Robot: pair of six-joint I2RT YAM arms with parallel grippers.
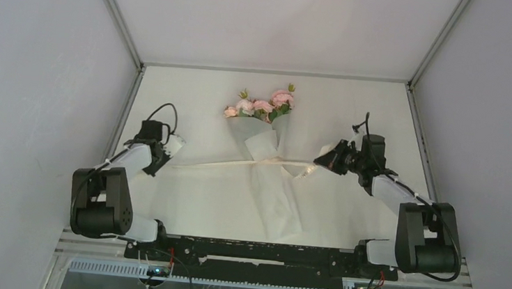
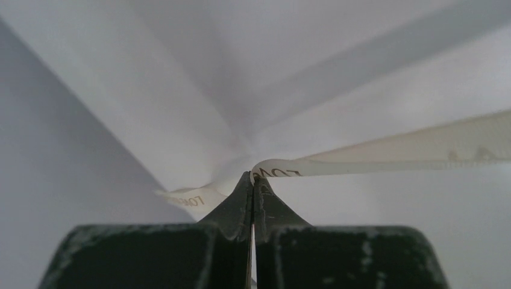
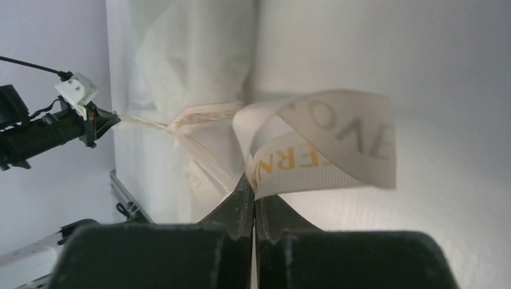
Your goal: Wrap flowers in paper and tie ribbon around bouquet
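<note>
From above, the bouquet (image 1: 263, 128) is lying on the desk (image 1: 194, 104), blooms pointing away from the arms, the ribbon (image 1: 223, 164) stretching across its wrapped middle. Left wrist: the left gripper (image 2: 253, 177) is pinching one ribbon end, jaws closed on it. Right wrist: the right gripper (image 3: 253, 183) is clamping the other, looped end

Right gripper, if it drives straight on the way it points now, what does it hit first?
Past the ribbon that the right gripper pinches, probably the bouquet, near its tied waist; depth is unclear from here.
</note>
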